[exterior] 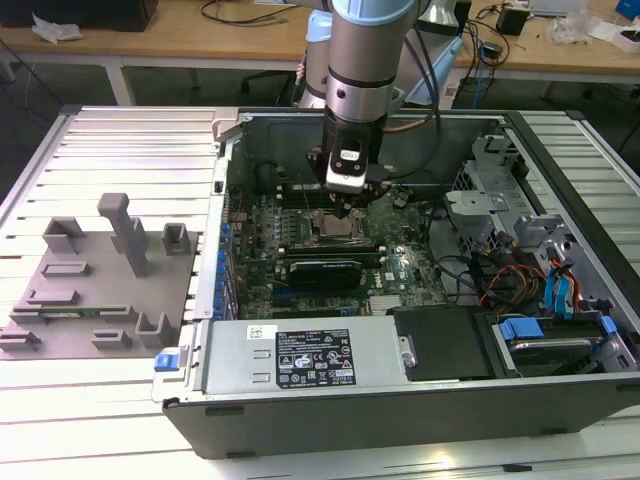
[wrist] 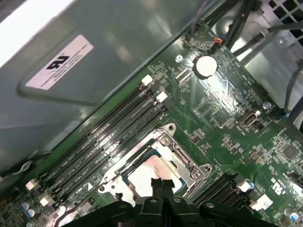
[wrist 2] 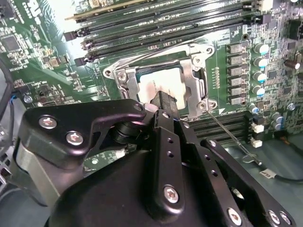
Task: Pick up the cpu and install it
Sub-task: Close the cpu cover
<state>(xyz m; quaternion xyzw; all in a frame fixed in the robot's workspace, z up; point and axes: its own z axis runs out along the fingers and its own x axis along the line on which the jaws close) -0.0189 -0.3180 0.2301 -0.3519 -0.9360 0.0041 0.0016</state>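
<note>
Where cpu [wrist: 144,174] sits in socket [wrist: 190,165], gripper [wrist: 162,183] tips together above (both wrist views).

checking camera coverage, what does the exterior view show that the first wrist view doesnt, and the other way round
Exterior view: the arm reaching into the open computer case, a grey fixture tray at the exterior view's left, and the labelled power supply. First wrist view: a round coin battery on the board and a white sticker on the case wall. Both: the gripper, fingertips together, over the cpu lying in its socket; whether they touch cannot be told.
</note>
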